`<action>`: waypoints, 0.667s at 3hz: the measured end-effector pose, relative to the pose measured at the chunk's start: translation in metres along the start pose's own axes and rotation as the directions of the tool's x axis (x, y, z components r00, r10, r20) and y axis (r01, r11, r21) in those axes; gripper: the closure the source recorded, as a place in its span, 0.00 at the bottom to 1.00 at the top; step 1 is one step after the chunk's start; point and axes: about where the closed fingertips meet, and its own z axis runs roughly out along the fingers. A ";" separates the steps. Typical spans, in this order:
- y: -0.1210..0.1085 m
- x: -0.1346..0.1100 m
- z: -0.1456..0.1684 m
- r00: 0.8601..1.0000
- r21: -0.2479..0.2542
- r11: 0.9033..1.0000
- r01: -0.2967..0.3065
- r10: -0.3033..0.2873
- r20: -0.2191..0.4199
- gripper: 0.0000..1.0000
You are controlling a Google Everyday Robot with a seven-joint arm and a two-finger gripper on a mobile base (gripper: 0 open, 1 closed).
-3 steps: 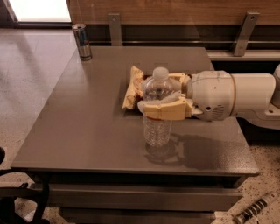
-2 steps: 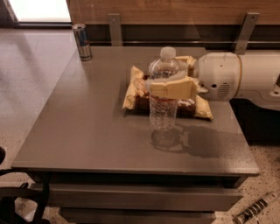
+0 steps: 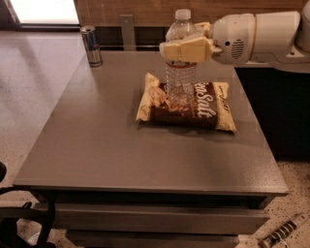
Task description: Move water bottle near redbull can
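One word reads clean: "Salt", white script on the brown face of the snack bag (image 3: 193, 105). The letters before it are partly cut off by the bottle. The bag has pale yellow ends and lies flat on the grey table (image 3: 97, 145), below the fingers. No writing can be read on the can or the bottle.

The white arm (image 3: 259, 31) comes in from the right edge, roughly level, high over the table's far side. The gripper (image 3: 183, 39) is at its left end, with the beige fingers (image 3: 186, 50) pointing left. The near finger crosses the front of the water bottle (image 3: 180, 77) just under its shoulder, and the far finger shows behind the neck. The fingers are clamped on the bottle.

The bottle is upright, with its white cap (image 3: 182, 13) above the fingers and its clear ribbed body hanging below them. Its base shows against the bag's left half; can't tell if it touches the bag. Liquid level is not clear.

The redbull can (image 3: 91, 46) stands upright at the table's far left corner, well apart from the fingers, to their left and at about their height in view. It is silver and blue with a silver top.

A striped object (image 3: 286, 230) lies on the speckled floor, far below and right of the fingers.
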 end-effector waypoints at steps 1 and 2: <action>-0.034 -0.013 0.020 1.000 0.062 0.998 -0.016 0.015 0.002 1.00; -0.060 -0.022 0.045 0.999 0.124 0.992 -0.027 0.021 0.043 1.00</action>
